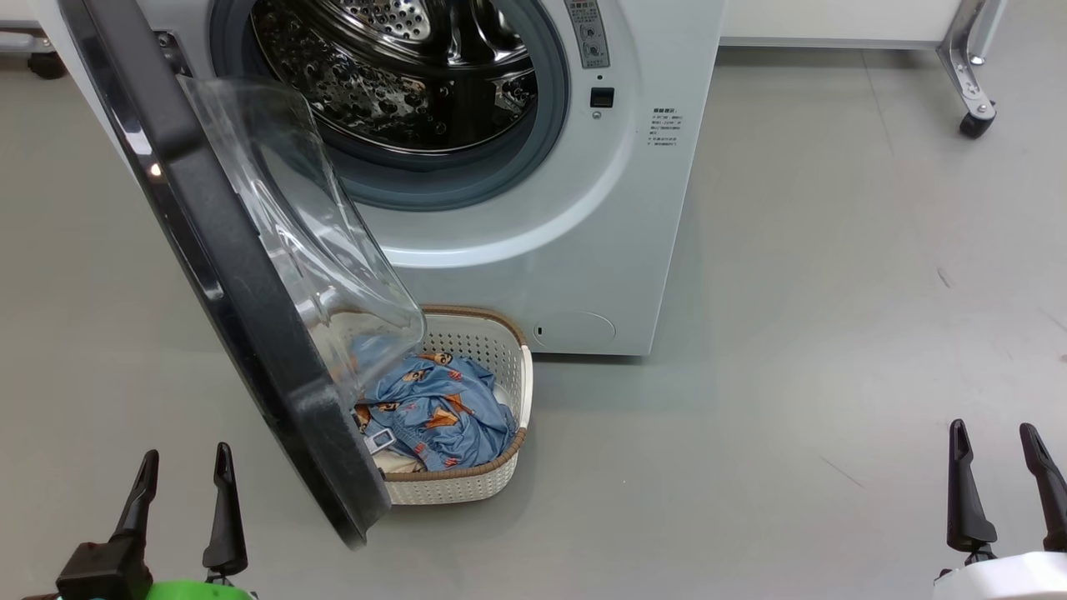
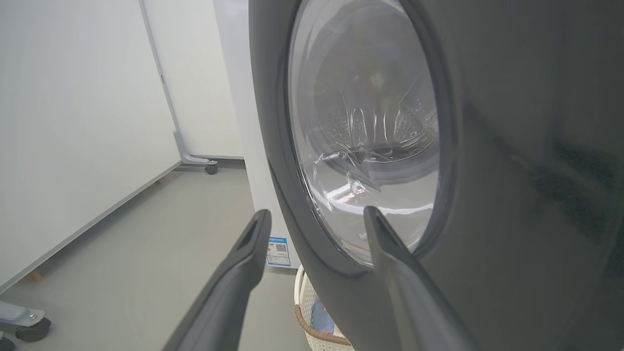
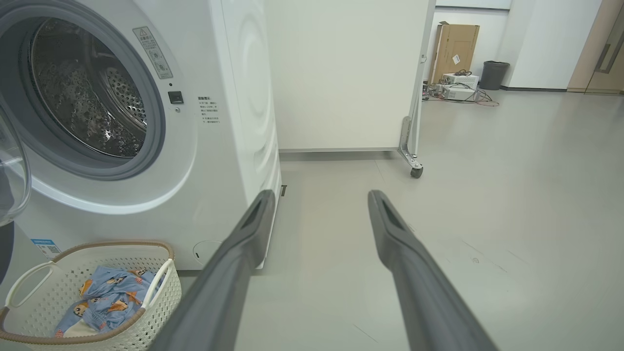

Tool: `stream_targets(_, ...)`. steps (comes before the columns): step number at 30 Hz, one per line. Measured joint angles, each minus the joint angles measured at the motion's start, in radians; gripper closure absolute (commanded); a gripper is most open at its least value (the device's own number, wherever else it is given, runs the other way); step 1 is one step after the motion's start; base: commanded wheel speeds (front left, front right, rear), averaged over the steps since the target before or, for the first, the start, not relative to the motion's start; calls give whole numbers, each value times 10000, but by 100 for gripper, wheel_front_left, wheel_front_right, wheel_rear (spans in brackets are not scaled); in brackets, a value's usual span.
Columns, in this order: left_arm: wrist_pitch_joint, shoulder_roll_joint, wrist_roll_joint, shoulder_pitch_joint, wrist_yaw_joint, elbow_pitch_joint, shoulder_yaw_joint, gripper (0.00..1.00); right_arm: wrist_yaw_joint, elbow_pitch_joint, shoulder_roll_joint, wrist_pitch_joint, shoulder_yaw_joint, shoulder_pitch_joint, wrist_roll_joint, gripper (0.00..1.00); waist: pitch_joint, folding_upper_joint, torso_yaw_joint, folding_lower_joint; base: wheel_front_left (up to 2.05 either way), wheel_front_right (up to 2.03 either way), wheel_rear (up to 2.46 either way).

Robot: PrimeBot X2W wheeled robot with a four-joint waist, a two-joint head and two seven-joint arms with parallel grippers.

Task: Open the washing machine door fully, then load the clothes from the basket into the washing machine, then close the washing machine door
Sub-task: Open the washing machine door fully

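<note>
Head view: the washing machine point(image 1: 583, 208) stands on the grey floor point(image 1: 792, 333) with its washing machine door point(image 1: 225, 275) swung out towards the camera, seen almost edge-on. The door's black rim runs from the upper left down to the lower middle, and its clear glass bowl bulges towards the machine's opening. The opening is uncovered, with the grey seal point(image 1: 467, 179) ringing the perforated steel drum point(image 1: 392, 75).

The basket point(image 1: 500, 350) sits on the floor just in front of the machine's base, under the lower end of the door, which hides its left part. The clothes point(image 1: 442, 408), light blue with orange-brown bears, lie heaped inside it, below the rim.

The left tool point(image 1: 185, 454) is at the lower left, fingers spread wide and holding nothing, just left of the door's bottom edge. The right tool point(image 1: 992, 427) is at the lower right, equally wide open and empty, well apart from the basket over bare floor.

In the left wrist view the door's outer face looms close ahead, and a blue energy sticker point(image 2: 278, 251) shows low on the machine's front. The right wrist view looks past the machine's right corner to a white panel point(image 3: 341, 73) on castors, with a cardboard box point(image 3: 458, 46) and a dark bin point(image 3: 496, 74) far behind.
</note>
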Motion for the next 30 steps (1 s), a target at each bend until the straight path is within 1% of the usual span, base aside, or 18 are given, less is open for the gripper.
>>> stream_targets(7, 0, 0, 6, 0, 0, 0, -21, 0, 71, 35, 119, 0, -56, 0, -104, 0, -31, 0, 73, 0, 0, 0, 0)
stream_targets(9, 0, 0, 6, 1, 0, 2, -21, 0, 138, 36, 169, 0, -71, 0, -105, 0, -41, 0, 94, 0, 0, 0, 0)
stream_targets(13, 0, 0, 6, 2, 0, 8, -21, 0, 148, 56, 265, 0, -105, 0, -176, 0, -58, 0, 130, 0, 0, 0, 0)
stream_targets(14, 0, 0, 6, 3, -2, 19, -19, 15, 159, 63, 278, 0, -111, 0, -176, 0, -62, 0, 137, 0, 0, 0, 0)
stream_targets(15, 0, 0, 6, 6, -2, 50, -21, 53, 198, 69, 291, 0, -121, 0, -178, 0, -65, 0, 142, 0, 0, 0, 0)
stream_targets(16, 0, 0, 2, 11, -2, 81, -21, 89, 222, 73, 297, 0, -128, 0, -180, 0, -69, 0, 146, 0, 0, 0, 0)
stream_targets(17, 0, 0, -19, 15, -2, 123, -21, 100, 222, 77, 307, 0, -138, 0, -190, 0, -71, 0, 148, 0, 0, 0, 0)
stream_targets(28, 0, 0, -393, 56, 6, 280, 178, 100, 234, 105, 447, 0, -270, 0, -278, 0, -81, 0, 147, 0, 0, 0, 0)
stream_targets(30, 0, -10, -395, 43, 153, 157, 431, 100, 236, 107, 462, 0, -309, 1, -311, 0, -81, 0, 155, 0, 0, 0, 0)
